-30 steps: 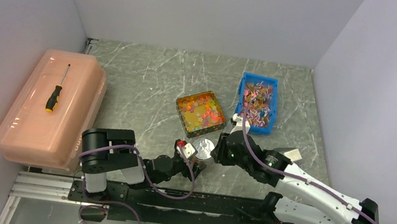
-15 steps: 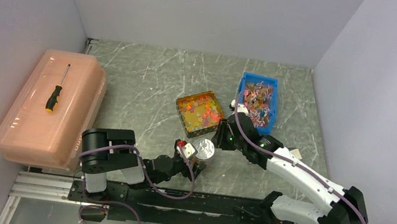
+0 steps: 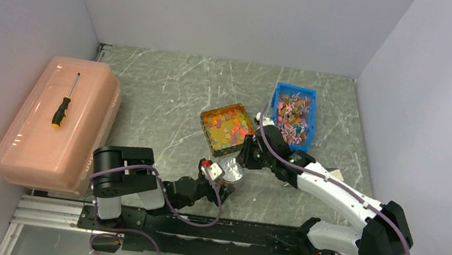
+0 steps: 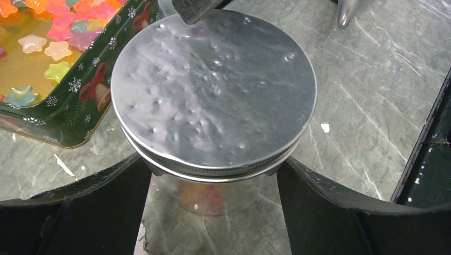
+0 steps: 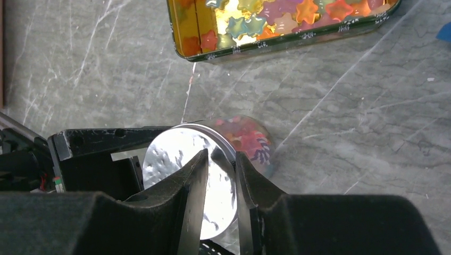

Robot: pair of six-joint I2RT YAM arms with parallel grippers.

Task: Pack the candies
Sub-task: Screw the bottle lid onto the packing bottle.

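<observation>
Candies (image 4: 48,32), tiny glossy star-shaped pieces in orange, yellow, red and green, are lying in a square green Christmas-print tin (image 4: 80,101) at mid-table (image 5: 345,106). More are sitting in a clear glass jar (image 4: 213,194) just near of it. The left hand (image 4: 213,170) is gripping the jar's sides. The right hand (image 5: 220,159) is hovering at the far edge of the dimpled silver lid (image 4: 213,90), its fingers narrowly apart. I cannot tell whether they are pinching it.
</observation>
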